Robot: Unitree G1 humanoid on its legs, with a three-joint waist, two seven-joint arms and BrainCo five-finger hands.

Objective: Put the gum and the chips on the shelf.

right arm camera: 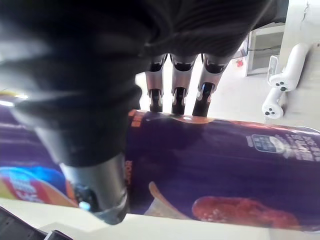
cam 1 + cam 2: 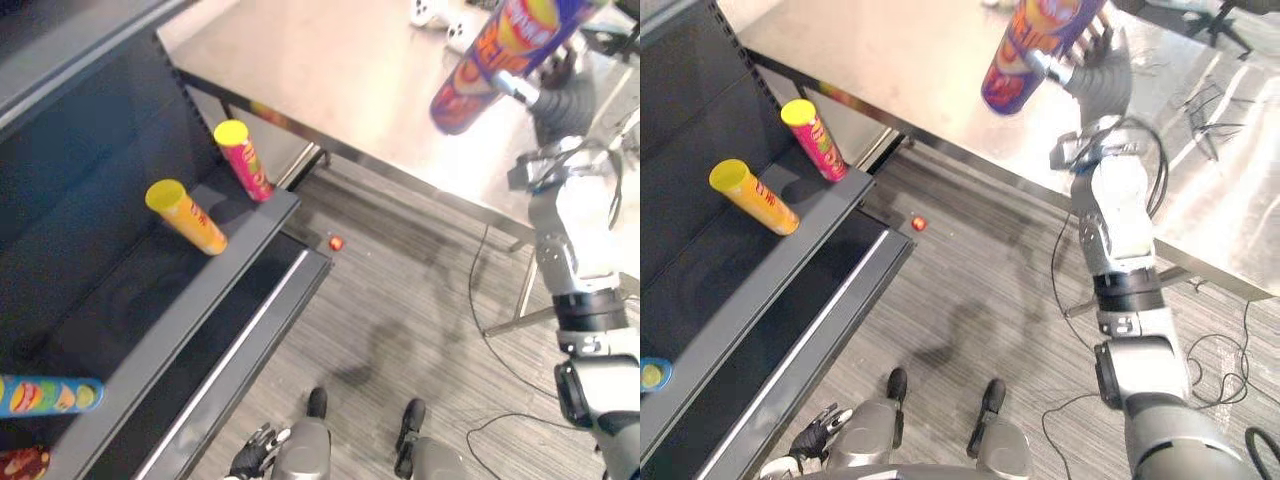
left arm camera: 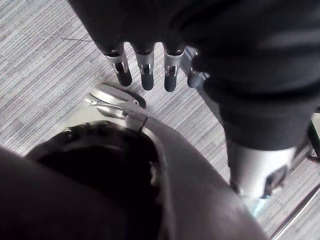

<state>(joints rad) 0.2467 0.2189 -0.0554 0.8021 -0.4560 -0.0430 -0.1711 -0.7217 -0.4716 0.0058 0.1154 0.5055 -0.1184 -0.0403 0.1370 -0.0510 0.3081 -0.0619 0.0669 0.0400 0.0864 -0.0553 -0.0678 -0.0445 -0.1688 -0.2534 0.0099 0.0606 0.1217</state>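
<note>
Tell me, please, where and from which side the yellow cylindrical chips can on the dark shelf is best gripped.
Grip the yellow cylindrical chips can round its middle, coming from the dark shelf's open front. Its round body stands near the front edge, apart from the pink cylindrical can, so its sides look free. The left hand hangs open; the right hand holds a purple can.

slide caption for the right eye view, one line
G1's right hand holds a purple chips can above the steel table; a yellow can and a pink can sit on the dark shelf.
</note>
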